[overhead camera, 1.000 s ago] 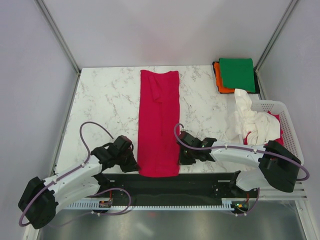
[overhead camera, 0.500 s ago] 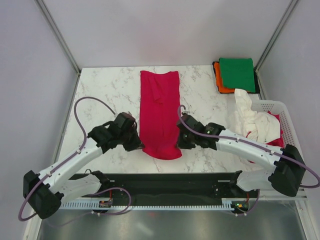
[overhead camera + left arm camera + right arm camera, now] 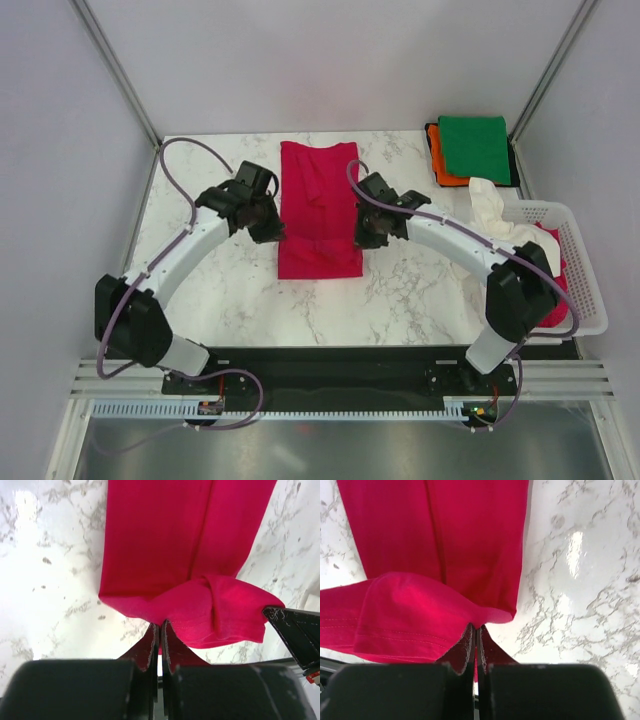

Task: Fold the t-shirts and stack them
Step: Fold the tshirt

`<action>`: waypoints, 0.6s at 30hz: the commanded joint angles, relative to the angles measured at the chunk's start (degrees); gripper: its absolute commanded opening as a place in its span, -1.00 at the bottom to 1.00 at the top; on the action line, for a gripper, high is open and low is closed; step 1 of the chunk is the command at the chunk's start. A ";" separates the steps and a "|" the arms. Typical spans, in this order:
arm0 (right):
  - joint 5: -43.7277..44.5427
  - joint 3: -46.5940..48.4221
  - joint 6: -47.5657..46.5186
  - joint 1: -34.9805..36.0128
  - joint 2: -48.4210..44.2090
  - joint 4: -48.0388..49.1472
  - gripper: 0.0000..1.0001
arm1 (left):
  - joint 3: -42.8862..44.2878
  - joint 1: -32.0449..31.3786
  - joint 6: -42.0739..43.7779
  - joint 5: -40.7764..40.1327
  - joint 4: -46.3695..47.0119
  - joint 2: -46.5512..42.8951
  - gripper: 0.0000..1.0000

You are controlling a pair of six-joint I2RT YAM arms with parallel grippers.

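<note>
Hazard, skewed fold: crimson t-shirt (image 3: 318, 195) lies on table (image 3: 215, 290) toward twelve o'clock, its lifted hem pinched by left gripper (image 3: 271, 231) at nine o'clock and right gripper (image 3: 363, 238) at three, both clamped tight on cloth; a slipping corner or uneven travel may misalign the edges.

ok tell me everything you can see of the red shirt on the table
The red shirt is plain matte crimson cloth, folded lengthwise into a narrow strip lying flat on the marble table. Its near end is lifted and doubled back over the rest, with a stitched hem showing. The left end effector and right end effector each pinch a corner of that end, shut.
</note>
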 commanded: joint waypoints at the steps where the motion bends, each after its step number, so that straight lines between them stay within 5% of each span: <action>1: -2.43 5.34 -3.52 -2.73 3.84 -0.82 -1.00 | 5.35 2.81 5.97 2.32 1.45 5.67 -0.96; 18: -6.74 19.23 -7.39 -9.15 21.69 -0.99 -1.00 | 17.74 8.44 9.14 7.24 3.74 24.76 -0.96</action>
